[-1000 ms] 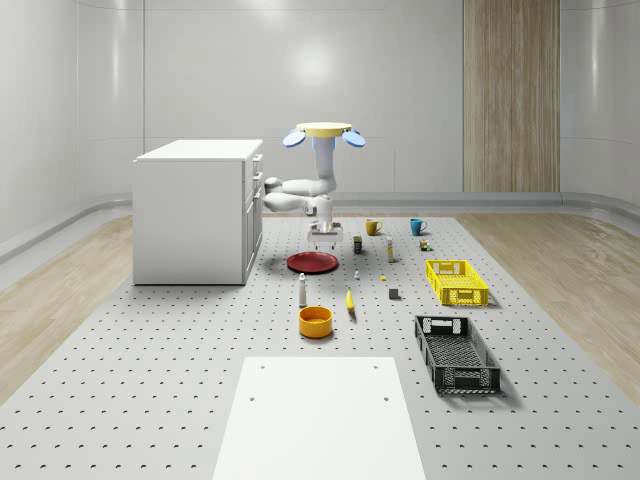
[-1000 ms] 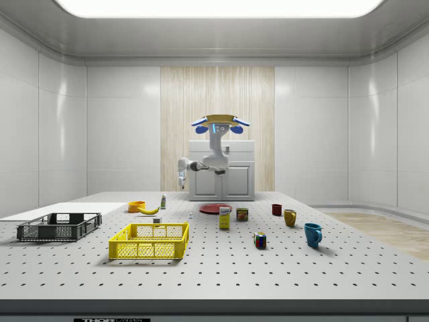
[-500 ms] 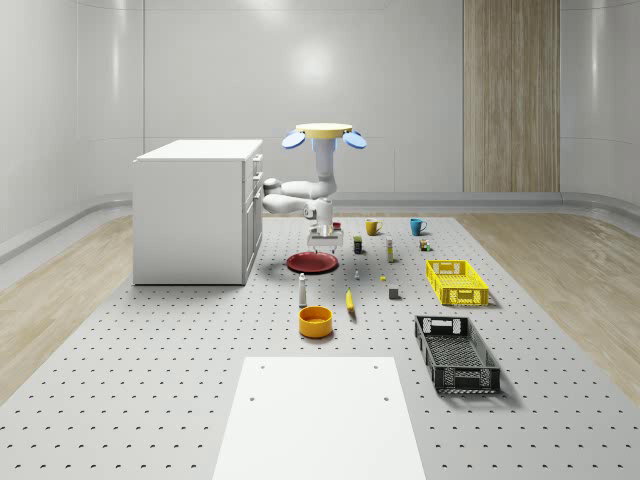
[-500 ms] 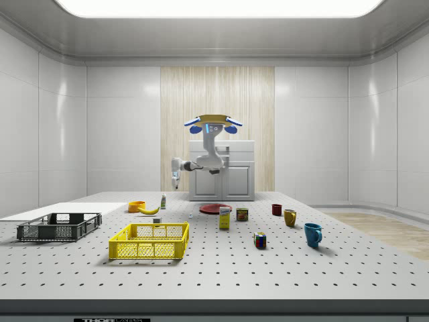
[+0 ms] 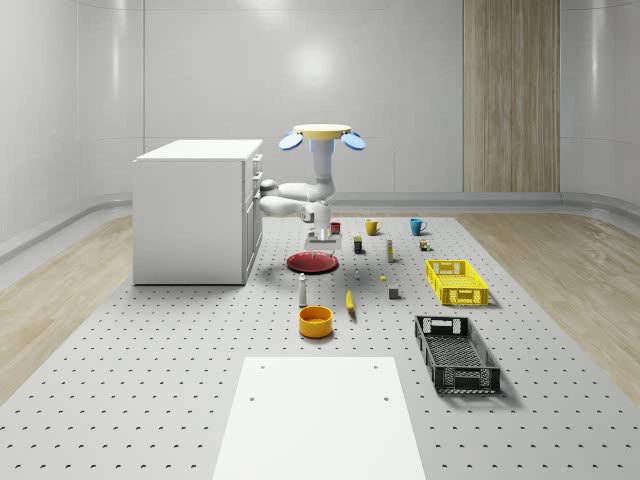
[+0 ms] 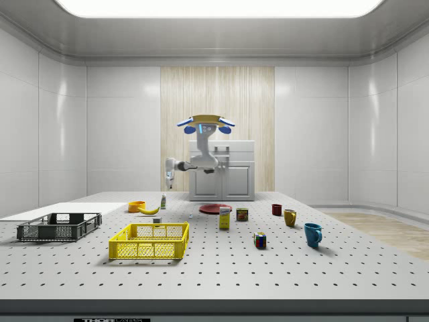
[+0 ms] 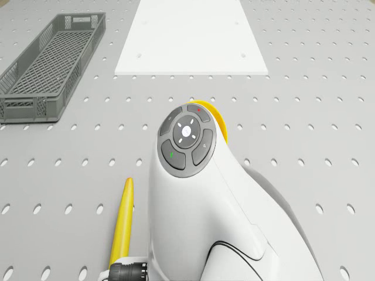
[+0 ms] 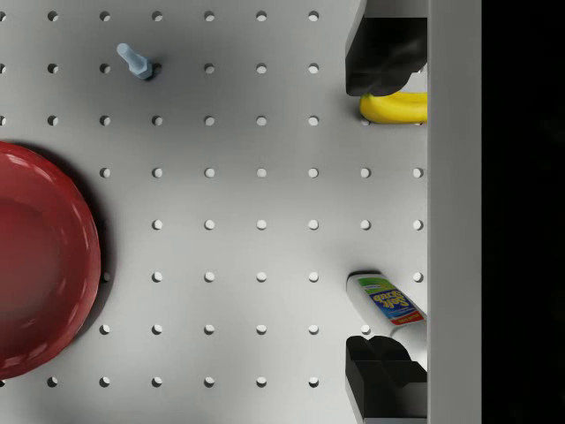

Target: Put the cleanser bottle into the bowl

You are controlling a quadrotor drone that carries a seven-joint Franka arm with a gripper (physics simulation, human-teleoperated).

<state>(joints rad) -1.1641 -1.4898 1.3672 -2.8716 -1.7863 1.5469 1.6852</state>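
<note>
A: Where is the drone [image 5: 322, 134], and how does the arm sit?

B: It hovers in the air above the perforated tabletop [image 5: 180, 340], just beside the white cabinet [image 5: 196, 210]. In the whole-scene view the arm [image 5: 300, 192] drops from the drone, bends toward the cabinet, then folds back, so the wrist points straight down over bare tabletop past the near rim of the red plate [image 5: 313, 262]. In the side view the forearm reaches toward that view's left.

A: And the fingers [image 8: 385, 53]?

B: Spread wide, holding nothing. In the wrist view the two dark tips sit far apart with bare tabletop between them.

A: Where is the cleanser bottle [image 8: 386, 300]?

B: It stands upright on the tabletop, below the fingers and untouched. In the wrist view it appears just beside one fingertip, inside the gap, while the banana [image 8: 394, 108] shows next to the other tip. In the whole-scene view the cleanser bottle [image 5: 302, 291] stands between the red plate and the orange bowl [image 5: 315, 321], with the banana [image 5: 350, 301] to that view's right.

A: Room to move?

B: Open tabletop surrounds the bottle. The bowl is near it on the camera side, the plate lies behind it, and a small blue bolt [image 8: 135, 62] lies well apart. The black crate [image 5: 456, 353] and yellow crate [image 5: 456, 282] are far off to the whole-scene view's right.
</note>
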